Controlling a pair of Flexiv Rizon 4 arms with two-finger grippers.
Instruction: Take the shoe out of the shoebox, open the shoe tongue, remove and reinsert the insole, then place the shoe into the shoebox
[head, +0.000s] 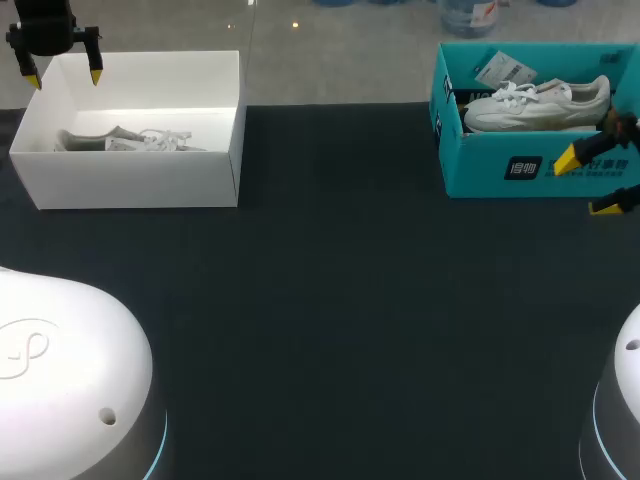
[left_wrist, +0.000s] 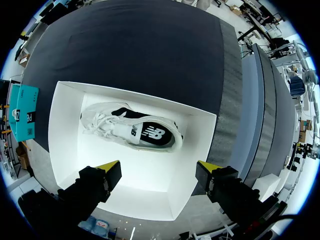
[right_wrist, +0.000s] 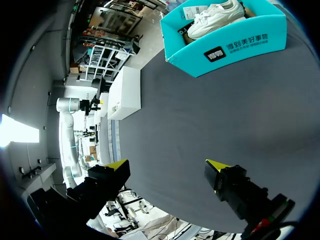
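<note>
While looking down past the left gripper (left_wrist: 159, 167), seeing the grey-and-white shoe (left_wrist: 131, 131) lying on the floor of the white shoebox (left_wrist: 65, 150), dark insole showing through its opening, ahead of and well below the yellow tips, touching neither finger. Holding that gripper's fingers wide apart over the box, with nothing between them. Finding the white box standing at the far left of the dark table (head: 330, 300). Seeing a second, white shoe (head: 540, 105) lying in the teal shoebox (head: 480, 165) at the far right, a paper tag (head: 505, 70) beside it. Hovering the right gripper (head: 586, 184) outside the teal box's near wall, fingers spread and empty, apart from that shoe.
</note>
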